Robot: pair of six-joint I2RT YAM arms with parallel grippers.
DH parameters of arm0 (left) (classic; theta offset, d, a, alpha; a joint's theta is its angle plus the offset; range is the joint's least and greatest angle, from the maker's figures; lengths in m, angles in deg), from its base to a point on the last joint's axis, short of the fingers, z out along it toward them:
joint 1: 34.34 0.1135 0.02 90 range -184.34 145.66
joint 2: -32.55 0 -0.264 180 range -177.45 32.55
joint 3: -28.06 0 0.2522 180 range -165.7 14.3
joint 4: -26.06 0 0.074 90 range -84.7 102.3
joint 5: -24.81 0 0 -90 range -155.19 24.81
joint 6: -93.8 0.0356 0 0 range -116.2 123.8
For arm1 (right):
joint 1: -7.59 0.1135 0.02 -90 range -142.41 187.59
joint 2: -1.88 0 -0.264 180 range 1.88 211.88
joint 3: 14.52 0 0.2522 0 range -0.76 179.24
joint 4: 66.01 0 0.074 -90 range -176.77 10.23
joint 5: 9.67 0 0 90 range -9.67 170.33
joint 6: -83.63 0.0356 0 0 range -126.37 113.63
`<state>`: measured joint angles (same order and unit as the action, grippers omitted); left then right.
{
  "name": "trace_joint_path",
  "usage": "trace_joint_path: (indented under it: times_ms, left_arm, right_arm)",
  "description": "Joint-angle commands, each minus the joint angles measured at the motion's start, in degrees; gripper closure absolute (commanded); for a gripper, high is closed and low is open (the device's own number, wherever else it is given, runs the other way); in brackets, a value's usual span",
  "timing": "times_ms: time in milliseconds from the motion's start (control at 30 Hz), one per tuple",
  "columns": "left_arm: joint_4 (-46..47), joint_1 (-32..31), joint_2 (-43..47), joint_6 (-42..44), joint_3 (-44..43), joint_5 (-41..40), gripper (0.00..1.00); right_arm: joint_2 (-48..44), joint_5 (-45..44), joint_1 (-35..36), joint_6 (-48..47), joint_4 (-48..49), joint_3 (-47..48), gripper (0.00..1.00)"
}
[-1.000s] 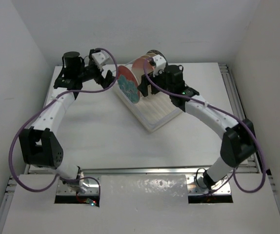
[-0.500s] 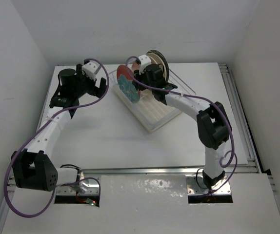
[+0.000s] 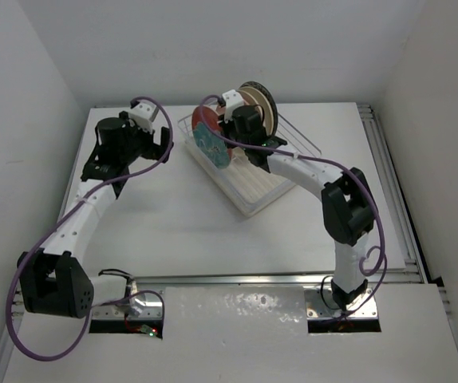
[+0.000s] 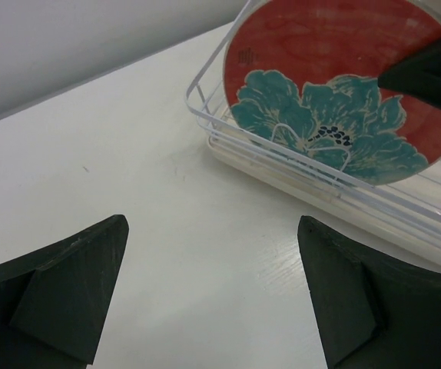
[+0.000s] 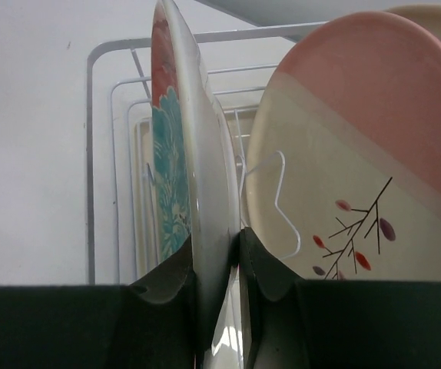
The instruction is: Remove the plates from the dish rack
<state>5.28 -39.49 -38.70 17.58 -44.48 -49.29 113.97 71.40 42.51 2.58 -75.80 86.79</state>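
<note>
The left gripper (image 4: 211, 227) hovers over the white bench (image 3: 165, 215), jaws spread wide with nothing between them, just left of the dish rack (image 3: 254, 195) at the far middle of the bench. At the rack's left end the red-and-teal floral plate (image 5: 176, 154) stands upright on edge, with the right gripper (image 5: 217, 247) clamped on its right-hand rim from the side. Just right of it a pink-and-cream plate (image 5: 359, 154) with a twig motif stands in the rack, further plates (image 3: 259, 102) beyond.
</note>
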Motion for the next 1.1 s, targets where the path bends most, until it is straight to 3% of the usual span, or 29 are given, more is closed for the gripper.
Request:
trace_joint_path:
  times_ms: [0, 200, 400, 533, 800, 1067]
  left_arm:
    - [3.4, 0.3, 2.4, -3.4, -0.1, -3.4, 0.09]
    - [0.8, 0.2, 4.1, -12.3, -5.4, -15.3, 0.1]
    - [4.3, -0.2, 11.0, -9.5, -2.2, -17.3, 0.1]
    - [7.7, -0.3, 17.5, -8.2, 0.1, -18.3, 0.08]
    - [15.1, -1.2, 28.1, -4.7, 3.1, -18.7, 0.06]
    - [13.5, -5.3, 30.5, -7.4, 2.5, -24.2, 0.06]
  right_arm:
    - [-11.2, 3.7, -0.1, 6.5, 11.7, 2.1, 1.0]
    - [-14.9, 2.5, -0.2, 7.7, 14.5, 1.1, 1.0]
    - [-16.6, 1.6, -0.2, 6.7, 17.2, 1.0, 1.0]
    - [-18.9, 4.3, -0.1, 11.1, 15.7, 1.3, 1.0]
    - [-20.3, 25.1, 1.6, 26.3, 6.2, -4.9, 1.0]
    - [-12.0, 32.0, 9.3, 30.8, 9.3, -8.3, 1.0]
